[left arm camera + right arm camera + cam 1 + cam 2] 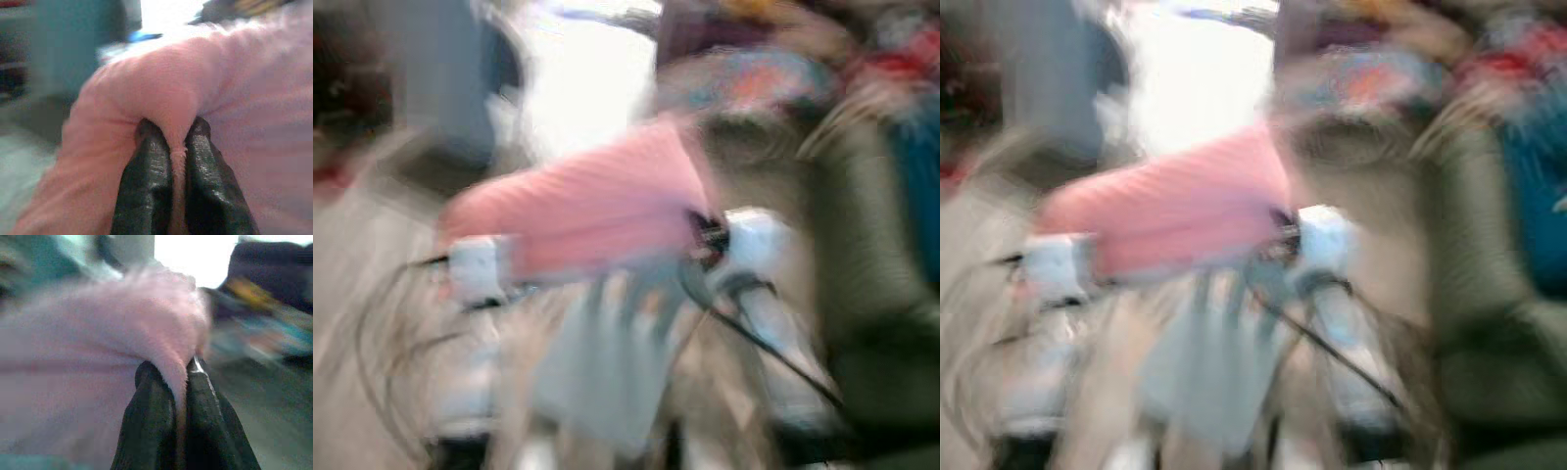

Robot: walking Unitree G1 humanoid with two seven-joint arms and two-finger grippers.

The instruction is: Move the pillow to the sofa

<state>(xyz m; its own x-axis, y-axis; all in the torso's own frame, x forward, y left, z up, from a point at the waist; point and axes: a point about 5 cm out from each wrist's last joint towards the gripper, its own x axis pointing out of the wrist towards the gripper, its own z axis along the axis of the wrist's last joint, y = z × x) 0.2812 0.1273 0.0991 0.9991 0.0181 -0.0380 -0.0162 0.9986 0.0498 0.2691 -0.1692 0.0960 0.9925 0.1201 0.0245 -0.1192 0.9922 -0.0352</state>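
Note:
A pink ribbed pillow (582, 206) hangs in the air between my two arms, blurred by camera motion. My left gripper (178, 142) is shut on a pinched fold at the pillow's left end (161, 93). My right gripper (180, 377) is shut on a fold at the pillow's right end (122, 328). The black fingers (146, 181) press the fuzzy fabric from both sides. An olive-green sofa (876, 284) stands on the right, close beyond the pillow's right end.
A bright window or doorway (582, 78) glows straight ahead. Colourful cushions or blankets (754, 78) lie on the sofa's far part. A grey-blue piece of furniture (440, 78) stands at the left. Black cables (773, 357) trail from my arms.

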